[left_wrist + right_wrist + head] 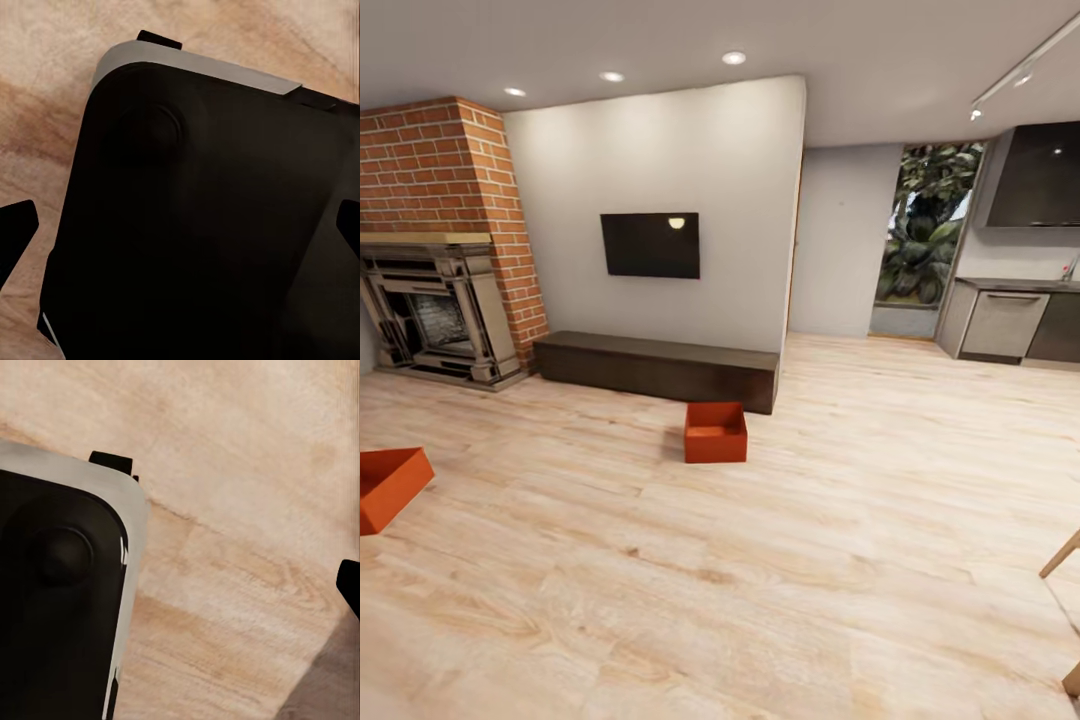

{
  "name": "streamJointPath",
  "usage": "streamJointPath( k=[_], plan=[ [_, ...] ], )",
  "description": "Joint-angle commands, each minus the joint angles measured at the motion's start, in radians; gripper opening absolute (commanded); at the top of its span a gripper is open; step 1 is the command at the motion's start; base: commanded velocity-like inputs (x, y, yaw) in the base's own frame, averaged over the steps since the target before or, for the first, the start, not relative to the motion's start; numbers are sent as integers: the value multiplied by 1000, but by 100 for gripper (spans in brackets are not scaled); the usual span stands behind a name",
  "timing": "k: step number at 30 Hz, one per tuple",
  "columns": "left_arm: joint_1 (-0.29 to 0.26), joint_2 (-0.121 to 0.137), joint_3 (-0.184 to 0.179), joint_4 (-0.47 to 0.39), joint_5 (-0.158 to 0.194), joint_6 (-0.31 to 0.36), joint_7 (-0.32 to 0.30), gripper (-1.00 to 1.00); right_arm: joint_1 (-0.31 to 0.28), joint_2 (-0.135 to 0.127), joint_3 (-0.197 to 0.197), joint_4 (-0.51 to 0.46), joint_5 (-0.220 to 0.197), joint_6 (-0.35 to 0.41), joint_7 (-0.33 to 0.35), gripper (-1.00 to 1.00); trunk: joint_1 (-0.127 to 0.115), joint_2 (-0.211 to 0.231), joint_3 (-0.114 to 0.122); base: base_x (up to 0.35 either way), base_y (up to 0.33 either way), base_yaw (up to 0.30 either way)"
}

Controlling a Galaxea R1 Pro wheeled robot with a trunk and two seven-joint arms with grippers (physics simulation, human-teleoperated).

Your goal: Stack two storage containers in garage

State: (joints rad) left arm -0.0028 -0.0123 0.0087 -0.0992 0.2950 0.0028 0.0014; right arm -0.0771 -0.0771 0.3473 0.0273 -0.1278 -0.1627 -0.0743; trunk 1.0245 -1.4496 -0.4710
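Note:
Two orange-red storage containers stand on the light wood-plank floor of the living room. One container (715, 432) sits just in front of a low dark bench. The other container (388, 485) is at the left edge, partly cut off. The garage is out of view. My left gripper (180, 229) hangs open above my black base (210, 247), one dark fingertip (15, 229) at each side of that view, nothing between them. My right gripper (180, 589) is also open and empty; one fingertip (349, 585) shows over the planks.
A brick fireplace (440, 300) stands at the left, and a black TV (650, 245) hangs over the low bench (660, 365). Past the wall's right end is a passage to grey kitchen cabinets (1005, 322). A wooden leg (1060, 555) pokes in at the right edge.

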Motion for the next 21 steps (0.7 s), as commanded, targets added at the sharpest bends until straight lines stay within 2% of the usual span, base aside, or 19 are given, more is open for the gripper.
streamJointPath(
  k=[1, 21],
  plan=[
    [0, 0, 1, -1, 5, 0, 0, 100, -1, 0, 9, 3, -10, -6, 0, 100, 1, 0, -1, 323, -72, 0],
    [0, 2, 2, -1, 8, 3, 0, 100, -1, 2, 9, 3, -10, -6, -1, 100, 1, 0, -1, 323, -55, 0]
  ],
)
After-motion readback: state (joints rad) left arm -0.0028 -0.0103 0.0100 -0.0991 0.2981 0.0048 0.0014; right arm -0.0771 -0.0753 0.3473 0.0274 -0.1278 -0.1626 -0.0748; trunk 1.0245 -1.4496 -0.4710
